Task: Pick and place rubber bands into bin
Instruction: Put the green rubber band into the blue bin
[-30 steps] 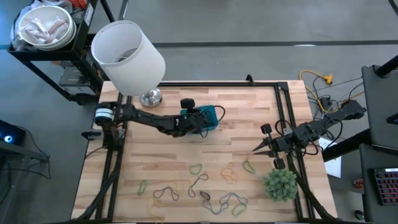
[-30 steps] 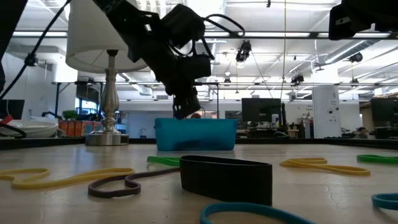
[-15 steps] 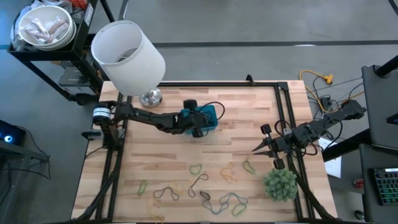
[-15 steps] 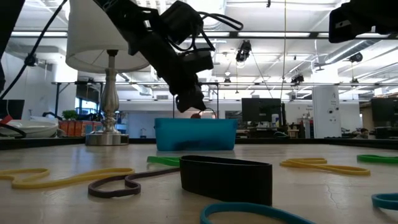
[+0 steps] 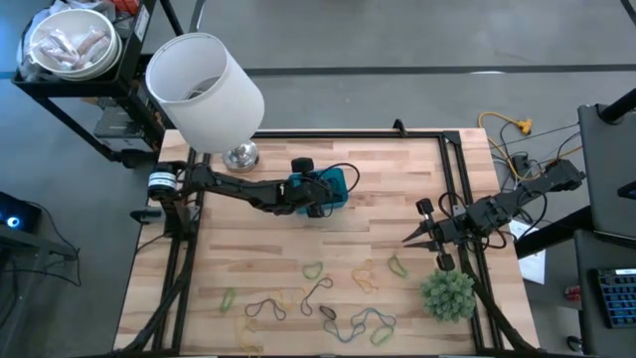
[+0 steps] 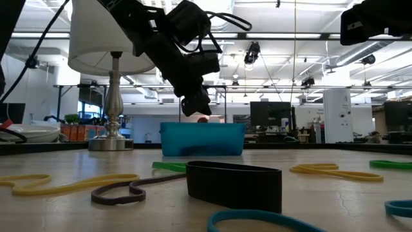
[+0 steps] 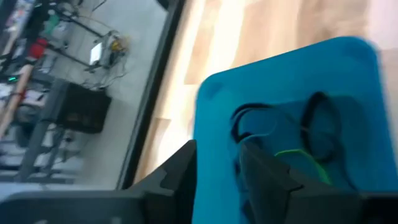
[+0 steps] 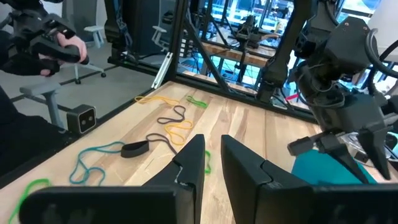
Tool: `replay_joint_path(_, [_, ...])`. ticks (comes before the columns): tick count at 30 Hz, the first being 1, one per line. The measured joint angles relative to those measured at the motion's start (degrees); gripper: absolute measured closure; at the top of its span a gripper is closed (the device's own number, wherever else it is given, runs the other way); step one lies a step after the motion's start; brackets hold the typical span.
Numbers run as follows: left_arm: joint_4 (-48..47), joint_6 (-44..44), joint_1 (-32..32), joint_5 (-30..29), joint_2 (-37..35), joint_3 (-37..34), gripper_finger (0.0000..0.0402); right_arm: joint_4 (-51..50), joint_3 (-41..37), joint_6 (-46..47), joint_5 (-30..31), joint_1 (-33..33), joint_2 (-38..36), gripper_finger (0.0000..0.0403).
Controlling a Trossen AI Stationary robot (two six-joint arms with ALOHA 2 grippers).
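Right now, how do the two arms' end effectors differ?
The left end effector hangs over the blue bin, empty; the right end effector waits near the table's right edge, away from the bin. The left sits raised above the bin's rim; the right points toward the rubber bands. The left is partly open, the right nearly shut.

Bin (image 5: 336,186): blue. Rubber bands (image 5: 328,298): green, yellow, tan, dark grey, lower centre. Lampshade (image 5: 204,88), upper left: white. Plant ball (image 5: 447,294): green. Table (image 5: 397,189): pale striped wood.

Bright even overhead light, soft shadows, left wrist view motion-blurred
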Motion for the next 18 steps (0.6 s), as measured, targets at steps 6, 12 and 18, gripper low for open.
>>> replay_joint_path(6, [-4.35,-0.04,-3.70,-1.13,-5.28,0.02,0.0281,-0.09,-0.25,0.00,0.00,-0.01,0.13,0.0355])
replay_joint_path(12, [-10.94,-3.01,-12.43,-4.98,-14.67,-0.26,0.0281,-0.08,-0.35,0.00,0.01,0.01,0.54,0.0355])
replay_joint_path(18, [-15.40,-7.97,-25.42,-18.18,-21.39,-0.53,0.0281,0.22,-0.39,0.77,-0.01,-0.01,0.83,0.0355])
